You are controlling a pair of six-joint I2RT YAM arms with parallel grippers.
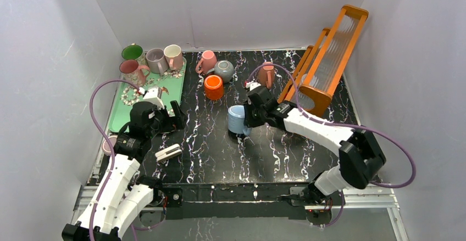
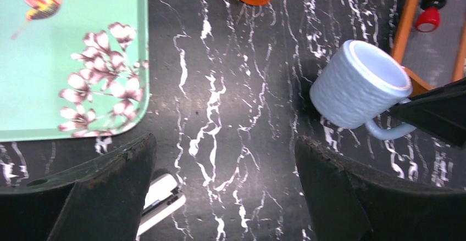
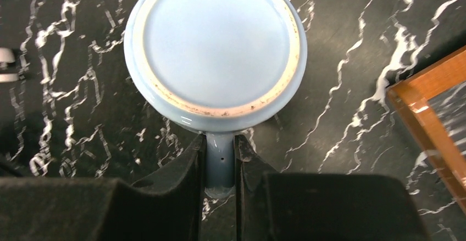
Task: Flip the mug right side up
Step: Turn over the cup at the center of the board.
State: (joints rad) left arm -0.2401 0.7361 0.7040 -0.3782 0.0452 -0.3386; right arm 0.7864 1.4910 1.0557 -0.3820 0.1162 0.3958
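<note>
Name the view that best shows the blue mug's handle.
Right wrist: the mug handle sits close up, pinched by the right gripper. Left wrist shows it sideways, partly hidden; top external hides it under the gripper.

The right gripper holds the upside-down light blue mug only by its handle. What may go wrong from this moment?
1. The right gripper pinches only the thin handle of the light blue ceramic mug; during the turn, the mug might swivel or slip out.
2. The orange-brown wooden rack stands close on the right, and the orange mug a little behind; a wide swing might strike either.
</note>
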